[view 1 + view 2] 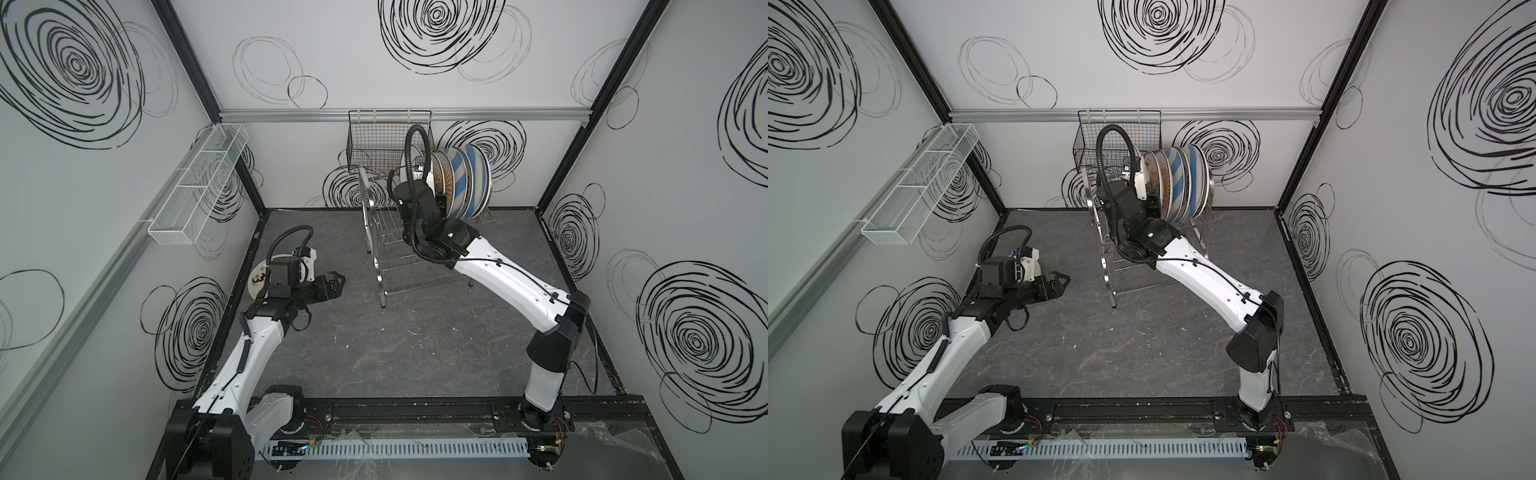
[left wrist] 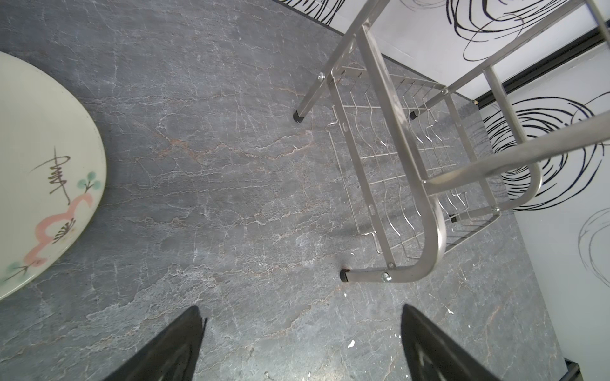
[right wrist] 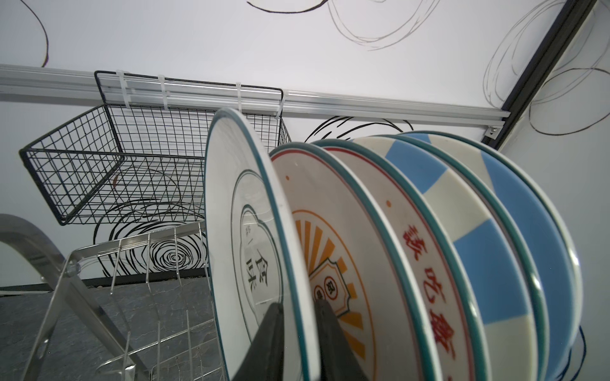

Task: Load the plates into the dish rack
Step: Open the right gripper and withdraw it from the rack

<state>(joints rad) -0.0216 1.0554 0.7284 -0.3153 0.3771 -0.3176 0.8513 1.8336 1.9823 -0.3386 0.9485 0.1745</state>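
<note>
Shows the right gripper astride the rim of a green-rimmed plate, stood on edge in the dish rack to drain upright; cannot tell whether clamped or letting go. Just past its far finger, a row of patterned plates already slotted. Near the wide-open, empty left gripper, one cream plate flat on the table, probably next.

Blue-and-white striped plates, orange sunburst plate, black wire basket
</note>
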